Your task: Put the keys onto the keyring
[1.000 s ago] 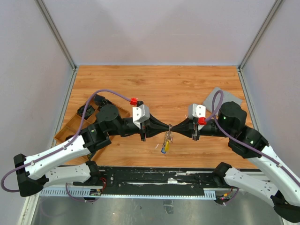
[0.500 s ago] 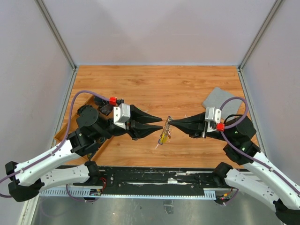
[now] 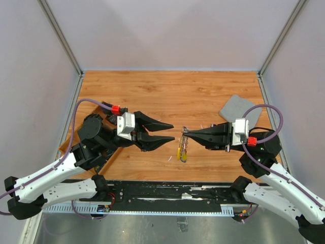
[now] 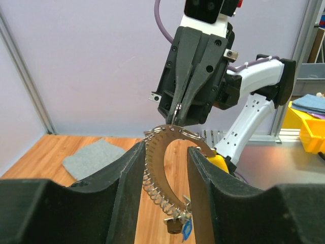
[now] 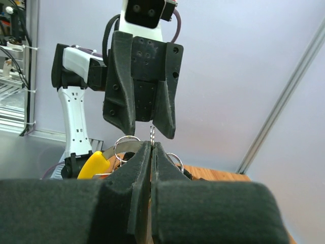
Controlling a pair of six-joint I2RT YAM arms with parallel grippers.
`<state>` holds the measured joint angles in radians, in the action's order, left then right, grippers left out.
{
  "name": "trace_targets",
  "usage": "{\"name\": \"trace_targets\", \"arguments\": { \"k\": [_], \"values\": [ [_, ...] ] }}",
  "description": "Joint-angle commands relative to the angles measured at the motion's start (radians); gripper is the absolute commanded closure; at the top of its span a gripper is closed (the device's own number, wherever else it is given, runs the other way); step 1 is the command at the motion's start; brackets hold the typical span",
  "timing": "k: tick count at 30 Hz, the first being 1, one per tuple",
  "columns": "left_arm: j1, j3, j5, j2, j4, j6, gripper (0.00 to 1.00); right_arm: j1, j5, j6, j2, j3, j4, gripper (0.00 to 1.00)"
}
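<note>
Left gripper (image 3: 174,131) had backed off toward nine o'clock, away from the keyring (image 3: 182,150).
Its jaws stood wide apart and held nothing, the tips near the right gripper (image 3: 185,132), which was pinched tight on the ring's top. From that pinch the keyring hung toward six o'clock over the wooden table (image 3: 167,91), its keys (image 3: 179,154) bunched low with a yellow head showing. The left wrist view showed a blue head lowest. A grey cloth (image 3: 237,108) lay at two o'clock of the right gripper, well apart.
</note>
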<state>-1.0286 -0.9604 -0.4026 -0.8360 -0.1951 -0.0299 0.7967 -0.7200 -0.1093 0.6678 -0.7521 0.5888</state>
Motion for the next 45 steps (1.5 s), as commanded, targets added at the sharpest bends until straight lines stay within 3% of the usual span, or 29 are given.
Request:
{"name": "trace_targets", "arguments": {
  "k": [1, 17, 25, 45],
  "values": [
    [0.005, -0.028, -0.001, 0.025, -0.070, -0.009, 0.55, 0.017, -0.076, -0.026, -0.001, -0.005, 0.112, 0.99],
    [0.004, -0.031, -0.078, 0.012, -0.114, -0.027, 0.46, 0.024, -0.142, 0.005, 0.045, -0.058, 0.063, 0.99],
    [0.003, -0.047, -0.104, -0.002, -0.055, 0.032, 0.63, 0.026, -0.149, 0.036, 0.049, -0.078, 0.028, 0.99],
    [-0.031, -0.067, -0.076, -0.044, -0.003, 0.087, 0.72, 0.041, -0.136, 0.093, 0.053, -0.109, -0.054, 0.99]
  ]
}}
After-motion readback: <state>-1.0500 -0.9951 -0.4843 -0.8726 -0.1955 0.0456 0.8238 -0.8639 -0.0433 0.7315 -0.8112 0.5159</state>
